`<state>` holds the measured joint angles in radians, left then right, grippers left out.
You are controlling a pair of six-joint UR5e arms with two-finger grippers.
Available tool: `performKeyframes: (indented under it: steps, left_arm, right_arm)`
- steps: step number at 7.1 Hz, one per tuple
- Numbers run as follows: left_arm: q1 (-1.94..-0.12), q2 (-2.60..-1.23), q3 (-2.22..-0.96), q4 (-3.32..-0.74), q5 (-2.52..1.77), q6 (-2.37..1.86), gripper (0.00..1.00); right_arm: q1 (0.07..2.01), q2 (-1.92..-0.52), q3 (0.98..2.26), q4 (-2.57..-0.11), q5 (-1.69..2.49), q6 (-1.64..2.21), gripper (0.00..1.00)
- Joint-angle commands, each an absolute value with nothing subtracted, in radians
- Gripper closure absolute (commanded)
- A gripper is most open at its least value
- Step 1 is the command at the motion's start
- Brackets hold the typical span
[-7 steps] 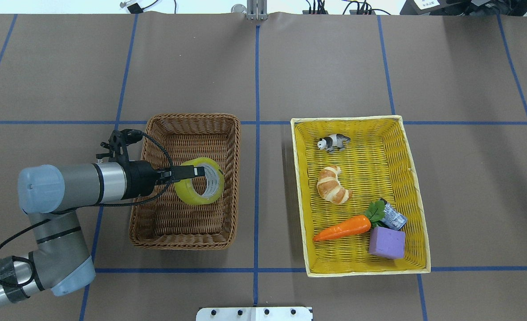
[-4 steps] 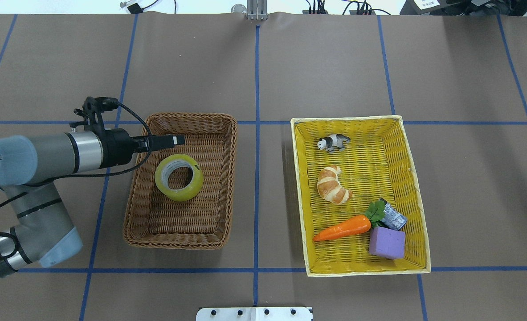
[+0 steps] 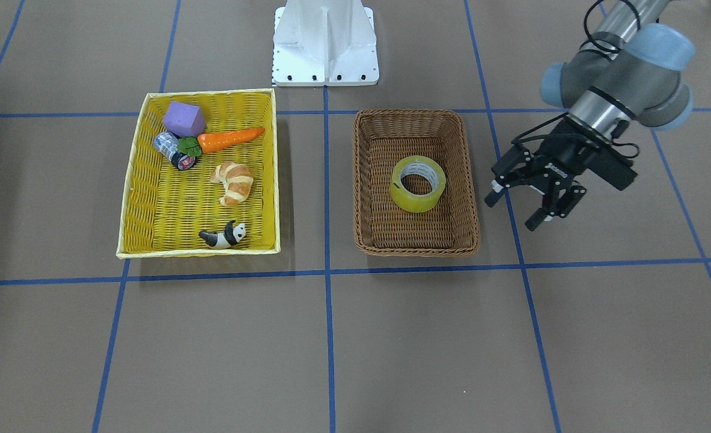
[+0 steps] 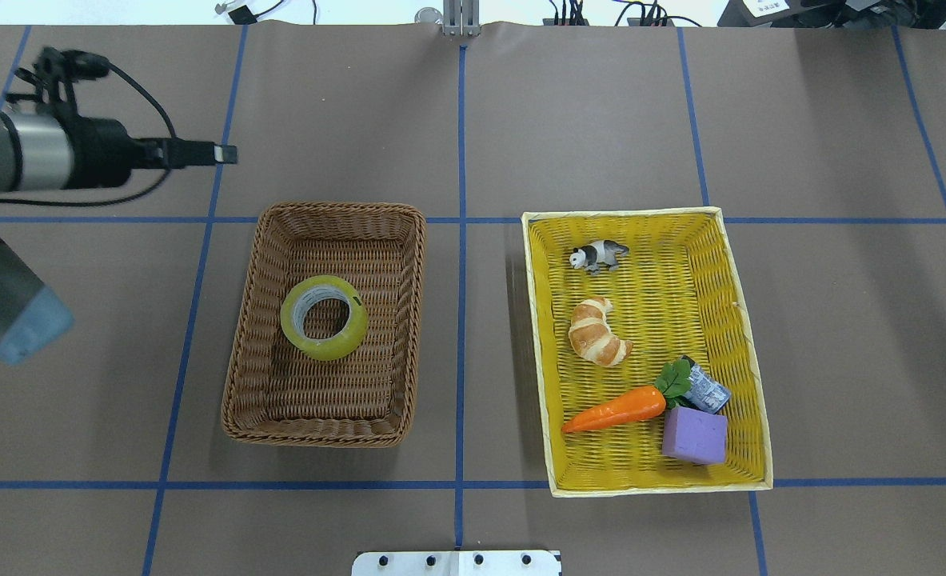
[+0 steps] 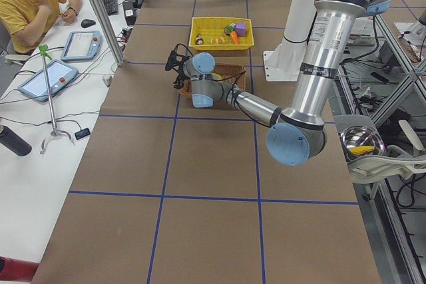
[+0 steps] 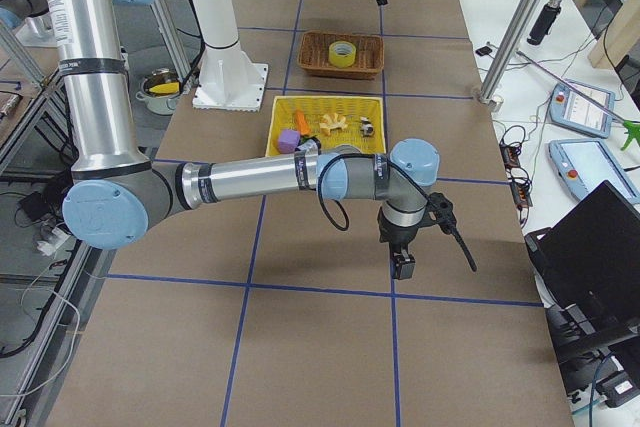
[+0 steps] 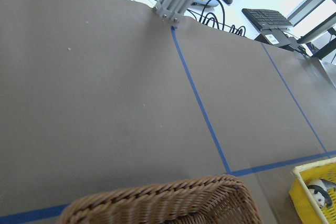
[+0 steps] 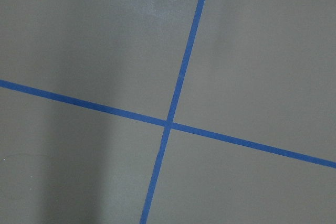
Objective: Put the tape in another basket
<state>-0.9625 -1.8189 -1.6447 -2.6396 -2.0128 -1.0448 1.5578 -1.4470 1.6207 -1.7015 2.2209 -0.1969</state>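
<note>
Two pincers are on this rig, but only one of them I can read well. The left pincer (image 3: 511,214) hangs over the bare surface (image 3: 391,337) outside the brown basket (image 3: 416,113), on the robot's left of it. In the front-facing view its fingers stand clearly spread, with nothing between them. From overhead the same pincer shows side-on, so the fingers overlap into one dark bar and the gap is hidden. The left arm (image 4: 9,152) is cut off there by the picture edge.

The right pincer (image 6: 403,266) I see only in the exterior right view, small and dark, pointing down at the surface. Whether it is spread or pressed together I cannot tell. Its wrist camera gives only crossed blue lines (image 8: 169,124). The left wrist camera catches a piece of the brown basket's rim at the bottom edge and a corner of the yellow basket with the panda. In the yellow basket (image 4: 748,344) the small cylinder (image 4: 711,392) is half hidden behind the leaves of the carrot (image 4: 612,410) and the purple block (image 4: 695,436).

The tape (image 4: 325,346) lies in the brown basket near the middle of its floor, apart from all four walls. It rests on one flat face, so its axis points about straight up and the hole opens upward. The grey-white core shows inside the ring.
</note>
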Motion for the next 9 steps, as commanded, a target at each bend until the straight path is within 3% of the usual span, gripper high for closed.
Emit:
performKeyframes:
  steps: [1,6,9]
  left_arm:
    - [-1.243,-1.801,-1.646,-2.356,-2.259,-0.657,0.01]
    - [-1.636,-1.775,-1.654,-1.528,-2.315,0.273,0.01]
    - [-1.678,-1.687,-1.639,-1.433,-2.306,0.243,0.01]
  right_arm:
    - [1.569,-1.471,1.621,-1.700,2.221,-0.193,0.00]
    - [1.569,-1.470,1.620,-1.700,2.221,-0.169,0.00]
    - [1.569,-1.476,1.618,-1.700,2.221,-0.167,0.00]
